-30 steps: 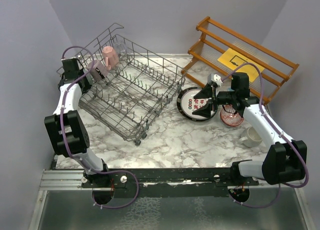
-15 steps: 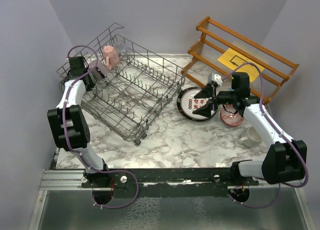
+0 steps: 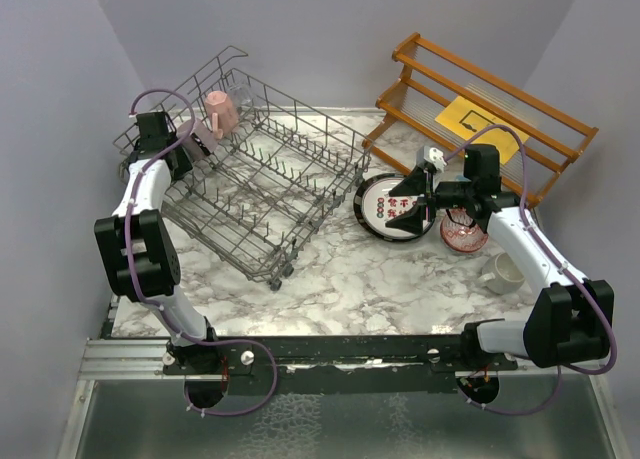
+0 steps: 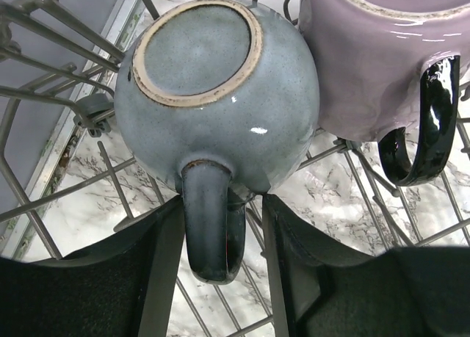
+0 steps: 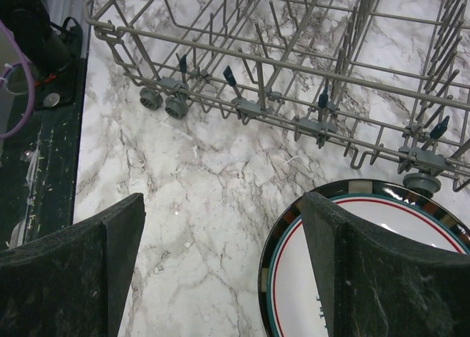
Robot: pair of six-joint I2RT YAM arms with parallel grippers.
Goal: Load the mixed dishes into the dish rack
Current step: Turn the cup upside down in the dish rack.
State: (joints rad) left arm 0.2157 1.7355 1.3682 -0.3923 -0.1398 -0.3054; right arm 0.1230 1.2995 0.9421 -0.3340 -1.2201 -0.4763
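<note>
The grey-teal mug (image 4: 220,109) lies upside down in the dish rack (image 3: 270,179), base toward the left wrist camera. Its handle hangs between the fingers of my left gripper (image 4: 217,271); the jaws stand open, with a gap on the handle's right side. A mauve mug (image 4: 367,65) with a black handle sits right beside it. In the top view a pink mug (image 3: 220,114) shows at the rack's far left corner, by my left gripper (image 3: 185,144). My right gripper (image 5: 220,271) is open above the black-rimmed plate (image 5: 382,278), one finger over the rim.
The plate (image 3: 385,207) lies just right of the rack. A red patterned bowl (image 3: 463,234) and a cream mug (image 3: 503,272) sit under and beside the right arm. The wooden slatted shelf (image 3: 480,109) with a yellow paper sheet (image 3: 475,119) stands at the back right.
The left arm shifted slightly toward the rack's far left corner, and its jaws opened off the grey-teal mug's handle. The right arm has not moved.
</note>
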